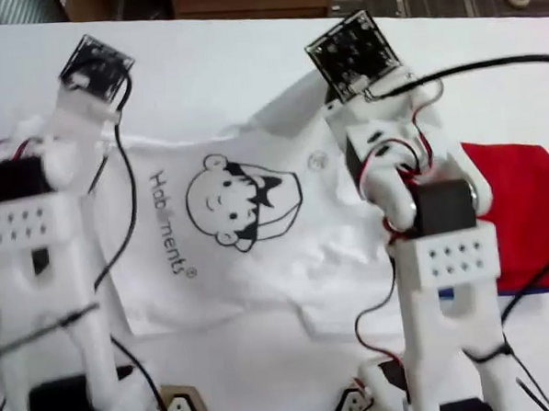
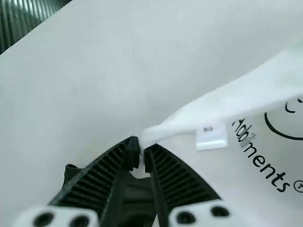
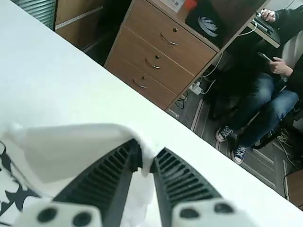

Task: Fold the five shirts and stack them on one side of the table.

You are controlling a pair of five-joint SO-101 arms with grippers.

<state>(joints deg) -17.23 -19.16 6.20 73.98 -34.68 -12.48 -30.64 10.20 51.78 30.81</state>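
Observation:
A white shirt (image 1: pixel 259 252) with a black cartoon print (image 1: pixel 242 203) lies spread face up across the middle of the table. My left gripper (image 2: pixel 141 149) is shut on a pinched corner of the white shirt (image 2: pixel 227 109), next to its small sewn label (image 2: pixel 210 137). At the shirt's far edge my right gripper (image 3: pixel 147 158) is shut on a raised fold of the same shirt (image 3: pixel 71 146). In the high view the left arm (image 1: pixel 36 227) stands over the shirt's left side and the right arm (image 1: pixel 432 225) over its right side.
A folded red shirt (image 1: pixel 523 202) lies at the right side of the table, with a blue edge (image 1: pixel 528 291) under it. Bare white table (image 1: pixel 212 71) runs behind the shirt. A wooden drawer cabinet (image 3: pixel 156 56) stands beyond the far edge.

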